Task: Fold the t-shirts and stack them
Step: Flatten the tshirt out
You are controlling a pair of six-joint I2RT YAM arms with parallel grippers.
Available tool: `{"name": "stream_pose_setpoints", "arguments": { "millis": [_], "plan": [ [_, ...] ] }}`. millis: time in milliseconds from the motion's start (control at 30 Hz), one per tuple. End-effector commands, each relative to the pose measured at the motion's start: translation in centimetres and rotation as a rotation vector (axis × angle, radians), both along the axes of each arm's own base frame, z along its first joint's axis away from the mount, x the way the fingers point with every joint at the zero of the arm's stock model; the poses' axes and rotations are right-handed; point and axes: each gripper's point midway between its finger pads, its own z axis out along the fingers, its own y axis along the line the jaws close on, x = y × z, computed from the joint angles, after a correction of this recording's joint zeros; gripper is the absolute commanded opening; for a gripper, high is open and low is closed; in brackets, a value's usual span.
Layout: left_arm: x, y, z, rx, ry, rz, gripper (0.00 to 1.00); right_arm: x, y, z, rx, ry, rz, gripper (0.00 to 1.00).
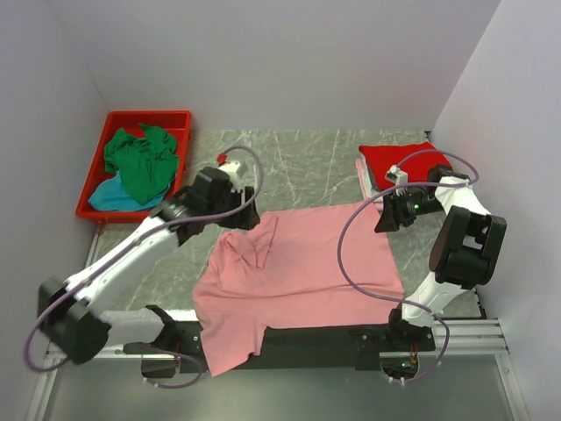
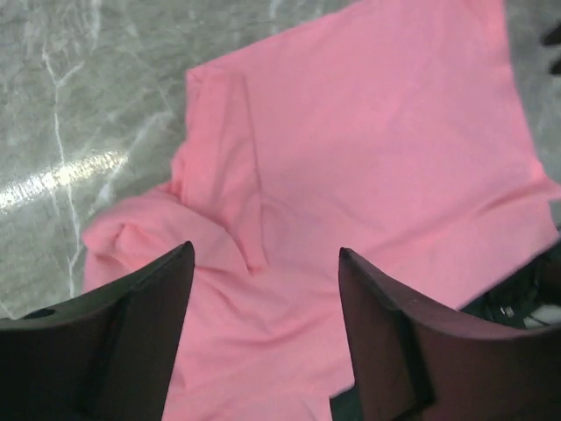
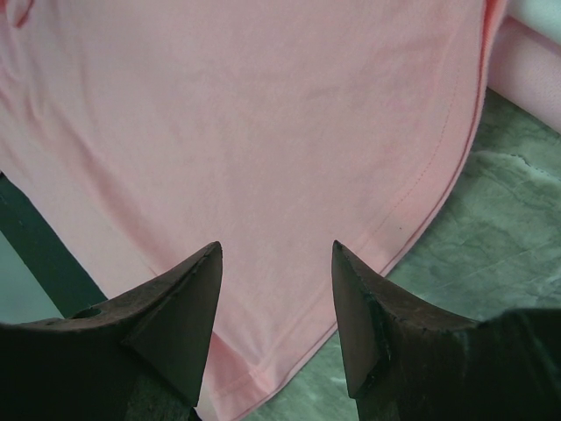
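At the middle of the tabletop, a pink shirt lies spread for folding. Its near-left part spills over the near edge, across the rail that carries the arms. The left arm reaches toward the shirt's far-left corner, its jaws parted and empty above a rumpled sleeve. That sleeve is bunched and doubled onto the body of the cloth, which is probably why the arm hangs there: the lump likely needs pulling flat before a clean fold can be made. The right arm bends back over the shirt's far-right corner, its jaws also wide apart and holding nothing. They are poised just above the stitched hem, where cloth gives way to bare marble. With an arm at each far corner, the left one alone looks set to pinch the cloth while the right one waits.

In the far-right corner a red shirt sits folded on a pale pink one, apparently the stack the pink shirt should join. A red bin in the far-left corner holds a green shirt and a teal shirt, heaped unfolded and seemingly waiting their turn. The task looks partly done, with this shirt and the two binned ones to go.
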Motion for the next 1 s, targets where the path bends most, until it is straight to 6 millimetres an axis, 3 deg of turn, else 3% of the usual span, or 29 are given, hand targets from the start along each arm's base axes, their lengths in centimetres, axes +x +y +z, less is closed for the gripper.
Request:
{"name": "stream_pose_setpoints", "arguments": {
  "millis": [0, 67, 233, 267, 433, 567, 800, 967],
  "plan": [
    [2.3, 0.2, -5.0, 0.117, 0.085, 0.027, 0.69, 0.0, 0.2, 0.9, 0.01, -0.033, -0.005, 0.6],
    [3.1, -0.6, -6.1, 0.136, 0.101, -0.006, 0.64, -0.2, 0.2, 0.7, 0.01, -0.031, -0.002, 0.6],
    [5.6, -2.8, -7.0, 0.149, 0.08, -0.101, 0.64, -0.2, 0.3, 0.3, 0.016, -0.017, -0.003, 0.6],
    [5.9, -3.0, -8.9, 0.182, 0.122, -0.115, 0.63, -0.1, 0.4, 0.3, 0.024, -0.016, -0.002, 0.6],
    [7.1, -3.0, -11.4, 0.273, 0.178, -0.133, 0.6, -0.2, 0.4, 0.2, 0.022, -0.021, 0.001, 0.6],
    [7.0, -2.7, -13.9, 0.33, 0.242, -0.149, 0.58, -0.3, 0.3, -0.1, 0.023, -0.009, 0.003, 0.6],
    [8.4, -3.2, -14.8, 0.359, 0.247, -0.153, 0.56, -0.3, 0.6, 0.1, 0.044, -0.011, 0.005, 0.6],
    [8.5, -3.5, -14.6, 0.35, 0.246, -0.161, 0.39, -0.5, 0.5, -0.1, 0.032, -0.011, 0.007, 0.6]
  ]
}}
